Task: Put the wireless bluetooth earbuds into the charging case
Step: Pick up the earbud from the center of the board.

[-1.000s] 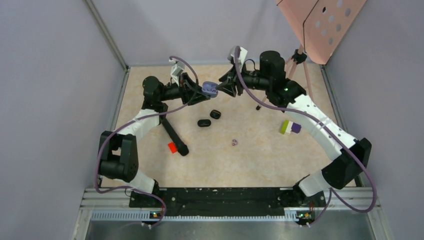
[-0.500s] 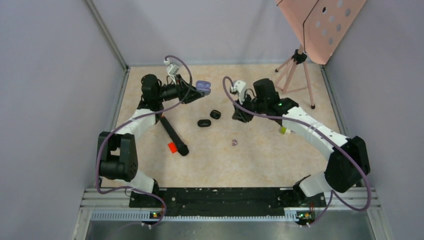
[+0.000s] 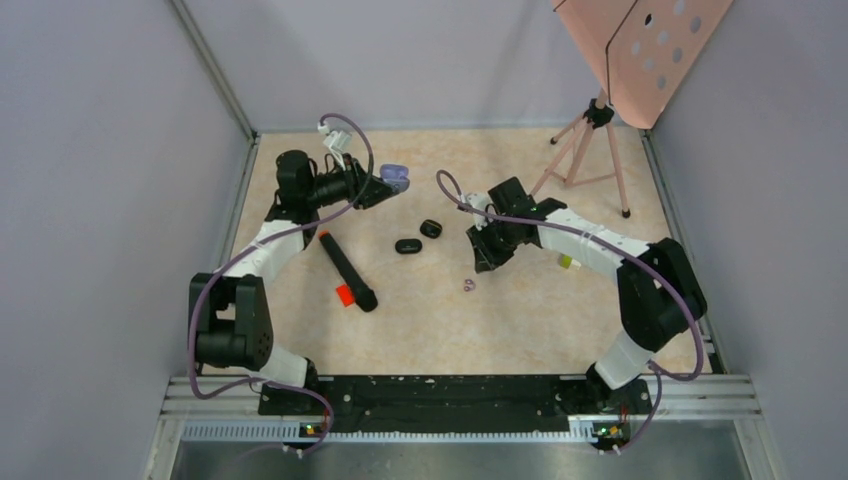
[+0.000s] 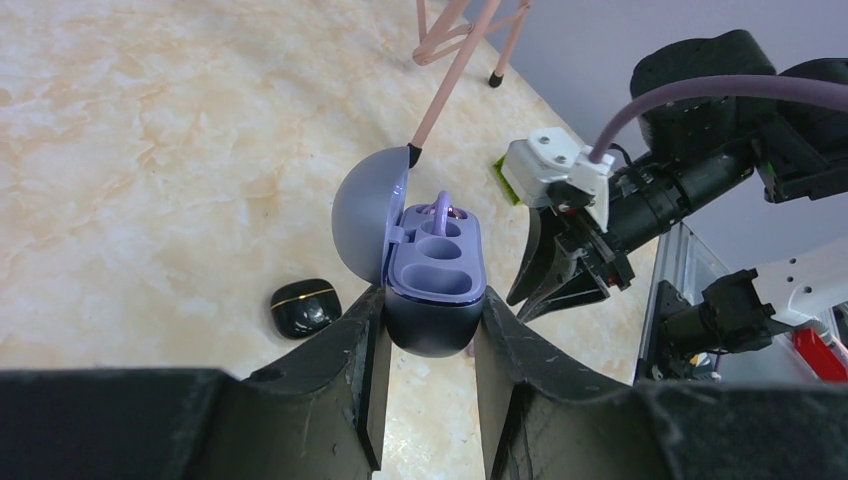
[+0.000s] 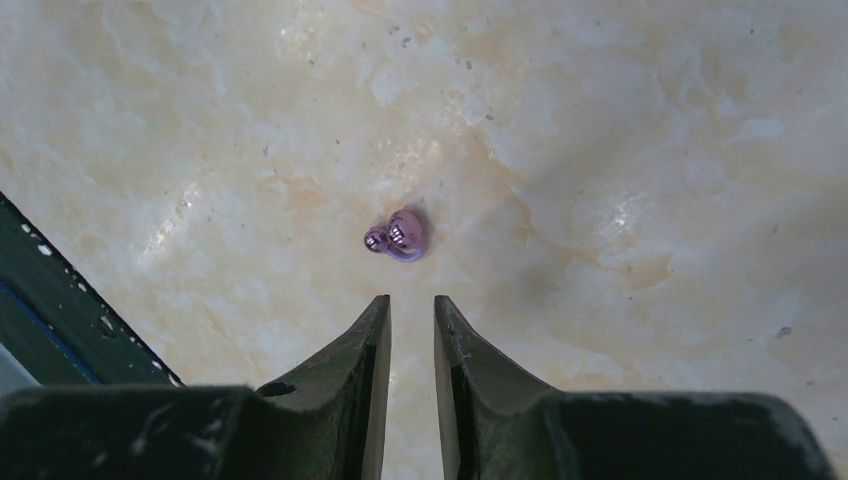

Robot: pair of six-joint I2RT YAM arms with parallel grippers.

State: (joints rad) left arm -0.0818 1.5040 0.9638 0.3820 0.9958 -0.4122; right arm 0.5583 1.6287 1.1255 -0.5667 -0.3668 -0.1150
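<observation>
**Left arm.** The left end effector (image 4: 430, 325) is pressed against both sides of a pale purple oval charging case (image 4: 436, 290) and pinches it by its lower shell. The case is held clear of the beige marbled table (image 3: 520, 330), over its far left part. Its domed lid stands hinged open. A small pale purple earbud (image 4: 441, 211) sits in the far socket; the near socket is unfilled.

**Right arm.** The right end effector (image 5: 411, 312) points down at the table near its middle. Its fingers stand narrowly parted with nothing between them.

**Loose earbud.** A second tiny glossy pale purple earbud (image 5: 399, 236) lies on the table just beyond the right fingertips and apart from them. In the top view it (image 3: 469, 285) lies just on the near side of the right end effector (image 3: 490, 252), well apart from the held case (image 3: 395, 177).

**Other items on the table.**
- Two black oval cases, closed, lie between the arms, one (image 3: 431, 228) just beyond the other (image 3: 407, 246).
- A long black microphone (image 3: 347, 270) lies at a slant below the left arm, with a small red piece (image 3: 345, 294) touching its near end.
- A green block (image 3: 566, 262) shows only partly behind the right arm.
- A pink tripod (image 3: 590, 150) stands at the far right corner.
</observation>
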